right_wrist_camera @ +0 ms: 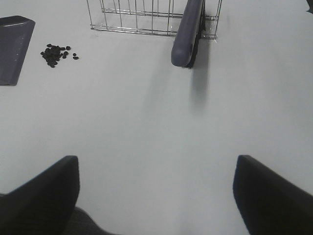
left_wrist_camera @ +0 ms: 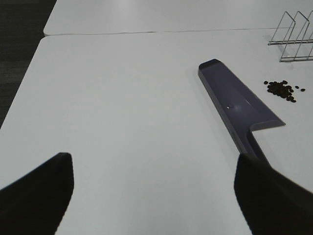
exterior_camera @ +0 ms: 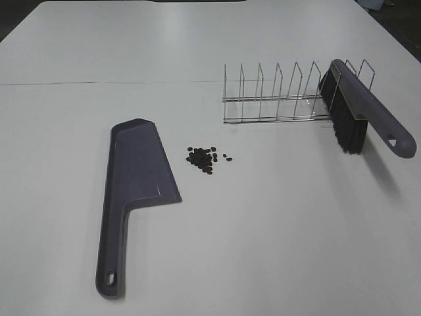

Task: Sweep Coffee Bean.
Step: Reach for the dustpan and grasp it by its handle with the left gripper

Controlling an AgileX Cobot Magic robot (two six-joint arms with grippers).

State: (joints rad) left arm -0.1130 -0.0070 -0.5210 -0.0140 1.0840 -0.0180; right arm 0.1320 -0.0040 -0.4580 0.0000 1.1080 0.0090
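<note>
Purple dustpan (exterior_camera: 135,187) is laid beside the coffee bean (exterior_camera: 202,158) pile — likely for catching. The brush (exterior_camera: 368,108) is propped on the rack (exterior_camera: 263,100) for grabbing. Left gripper (left_wrist_camera: 151,171) and right gripper (right_wrist_camera: 155,169) are held wide, empty.

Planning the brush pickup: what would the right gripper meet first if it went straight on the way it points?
The right gripper would likely meet bare table first; beyond it, the brush handle against the wire rack. Depth is unclear.

You see: dark coffee bean cluster (exterior_camera: 202,158) just beside flat purple plastic dustpan (exterior_camera: 135,187); black-bristled purple brush (exterior_camera: 363,100) propped on chrome wire rack (exterior_camera: 276,100).
</note>
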